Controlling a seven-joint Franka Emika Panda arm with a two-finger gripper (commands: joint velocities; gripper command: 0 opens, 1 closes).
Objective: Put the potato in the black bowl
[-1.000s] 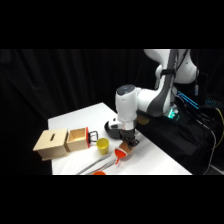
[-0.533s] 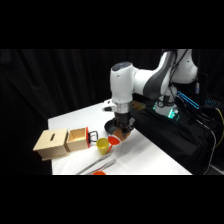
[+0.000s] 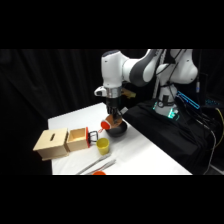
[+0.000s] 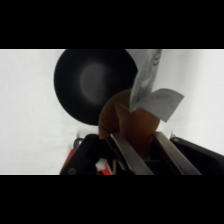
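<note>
The brown potato (image 4: 131,126), with an orange-red piece (image 3: 105,124) at one side and a white tag hanging off it, is clamped between the fingers of my gripper (image 4: 137,150). In the wrist view the black bowl (image 4: 90,82) lies empty above and to the left of the potato, which overlaps only its near edge. From the side, my gripper (image 3: 113,120) holds the potato just above the black bowl (image 3: 118,131), clear of its rim.
A small yellow cup (image 3: 103,145) stands just left of the bowl. Two wooden boxes (image 3: 62,141) sit at the table's left. Metal tongs (image 3: 95,166) lie near the front edge beside an orange-red item (image 3: 99,173).
The arm has lifted and carried the potato away from the front of the table, past the yellow cup, until it hangs over the black bowl.
</note>
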